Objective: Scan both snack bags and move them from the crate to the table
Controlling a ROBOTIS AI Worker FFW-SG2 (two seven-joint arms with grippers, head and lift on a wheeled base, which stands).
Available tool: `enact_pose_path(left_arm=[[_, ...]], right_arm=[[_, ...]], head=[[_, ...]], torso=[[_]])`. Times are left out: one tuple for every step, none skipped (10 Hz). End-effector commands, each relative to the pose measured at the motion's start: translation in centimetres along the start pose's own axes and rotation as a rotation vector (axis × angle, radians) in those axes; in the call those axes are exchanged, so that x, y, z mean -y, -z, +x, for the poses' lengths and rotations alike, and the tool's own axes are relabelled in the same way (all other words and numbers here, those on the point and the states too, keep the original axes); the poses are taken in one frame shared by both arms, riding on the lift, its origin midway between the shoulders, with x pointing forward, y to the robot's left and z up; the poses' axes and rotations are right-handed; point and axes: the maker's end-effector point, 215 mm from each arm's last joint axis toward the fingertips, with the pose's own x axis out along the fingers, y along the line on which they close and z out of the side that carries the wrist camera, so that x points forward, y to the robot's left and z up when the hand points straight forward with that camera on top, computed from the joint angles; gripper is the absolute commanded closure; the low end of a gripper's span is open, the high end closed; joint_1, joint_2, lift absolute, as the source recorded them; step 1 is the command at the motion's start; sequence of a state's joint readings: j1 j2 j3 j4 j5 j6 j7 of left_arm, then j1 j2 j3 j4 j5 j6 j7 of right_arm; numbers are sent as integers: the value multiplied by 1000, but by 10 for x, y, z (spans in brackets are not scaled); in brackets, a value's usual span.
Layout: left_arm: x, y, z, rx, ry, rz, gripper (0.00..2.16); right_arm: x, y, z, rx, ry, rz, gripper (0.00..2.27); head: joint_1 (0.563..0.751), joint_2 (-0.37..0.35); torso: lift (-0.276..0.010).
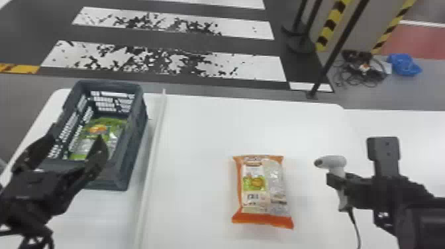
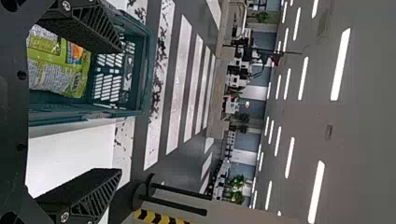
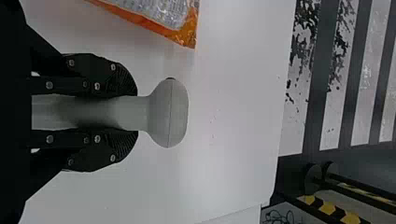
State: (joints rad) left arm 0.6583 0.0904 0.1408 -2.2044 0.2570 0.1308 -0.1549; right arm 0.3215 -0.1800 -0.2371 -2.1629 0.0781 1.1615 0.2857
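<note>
Right claw (image 3: 136, 114) sits nearest, closed round the grey scanner's handle; scanner (image 3: 168, 113) is upright, head clear of the fingers. Left claw (image 1: 76, 132) is wide, nothing between its fingers, at the crate's near end. Orange bag (image 1: 263, 188) lies flat on the bench (image 1: 198, 139), between crate and scanner; we'd guess this one's done. Crate (image 1: 132, 142) stands on the bench at the left; green bag (image 2: 58, 67) is inside, so that's the one left.

Handling, our read: green bag is light, soft, pillow-like, slick film that crinkles and slides. Contents probably crush, so we want a modest squeeze. We'd take it across the narrow middle, one finger down each long side, not by a flat end seal, which could slip or tear. Tight fit: we may snag a crate wall going in, so we'd centre first, lift straight, clear the rim, then show the code to the scanner.
</note>
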Motion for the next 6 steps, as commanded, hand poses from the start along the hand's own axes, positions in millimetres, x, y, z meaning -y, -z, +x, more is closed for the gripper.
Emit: enact_pose_path(left_arm=[[-1,1,0,-4,-2,4,90],[-1,3,0,-10,-4,6,90],[0,3,1,-9,-2,4,90],[1,4,1,-14,-2,4,90],[1,5,1,-17,-2,4,90],[1,6,1,-21,-4,5,90]], right_arm=[[33,-16,25,72,24,29,2250],[46,-20,40,93,36,23,2246],[59,-20,54,95,49,17,2250],[67,-19,68,103,54,12,2246],[72,-20,80,119,56,5,2246],[77,-16,90,116,62,0,2246]], head=[[695,-151],[695,-182],[695,-203],[695,-213],[695,-230],[695,-243]], torso=[[-37],[-37],[-37],[-37],[-37],[-37]])
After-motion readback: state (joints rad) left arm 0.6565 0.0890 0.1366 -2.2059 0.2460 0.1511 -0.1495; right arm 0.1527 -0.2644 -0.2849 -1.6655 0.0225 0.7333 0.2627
